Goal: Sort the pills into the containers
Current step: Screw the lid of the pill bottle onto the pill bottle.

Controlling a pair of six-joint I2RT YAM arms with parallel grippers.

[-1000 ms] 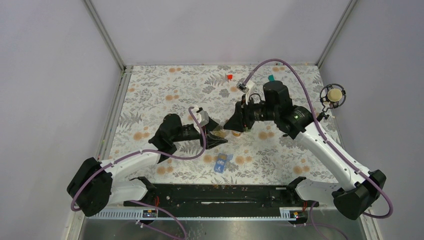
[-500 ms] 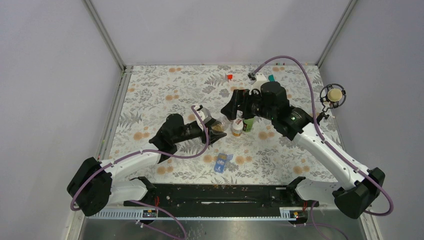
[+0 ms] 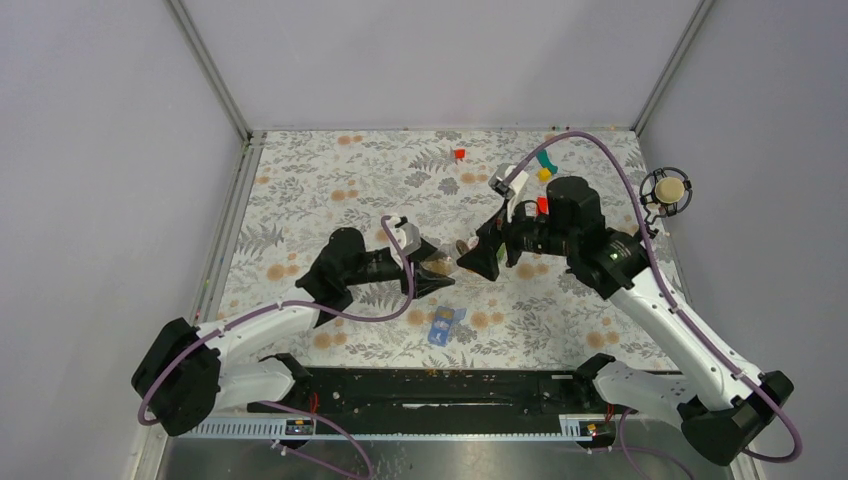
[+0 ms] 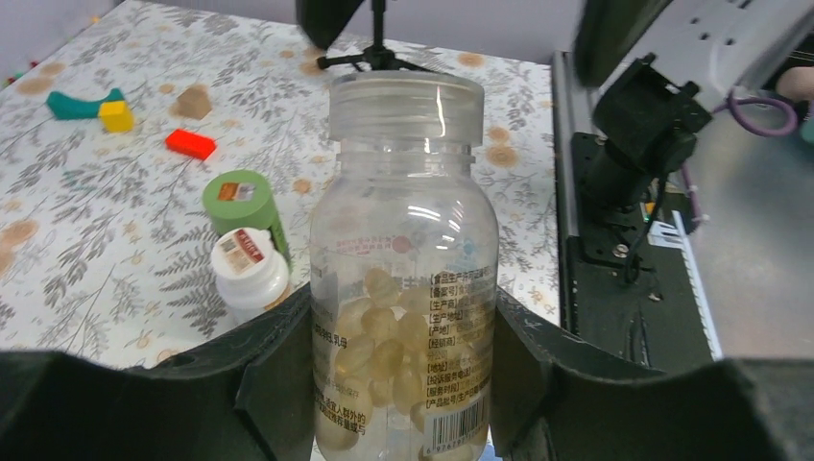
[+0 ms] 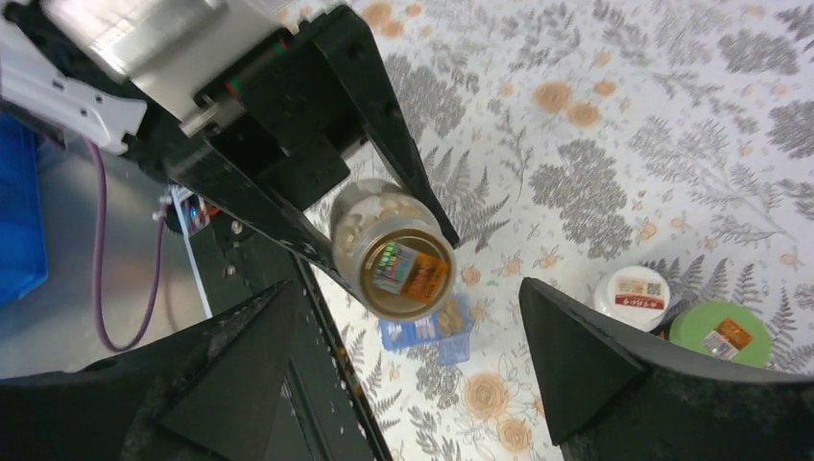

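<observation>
Robot lab test cell, plain enclosure walls [image 3: 100,150], aluminium corner posts [image 3: 210,70], floral-covered table [image 3: 330,170] (microphone [image 3: 665,190] at the edge)

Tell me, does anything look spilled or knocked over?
Nothing obvious. The left gripper holds the clear pill bottle, cap on; the white bottle and green bottle stand upright. Tan specks on the black rail may be stray pills; hard to tell.

obstacles: white bottle [image 4: 251,272], green bottle [image 4: 247,206] just beside held bottle [image 4: 403,279] | open: far-left table [image 3: 320,180], apparently
</observation>
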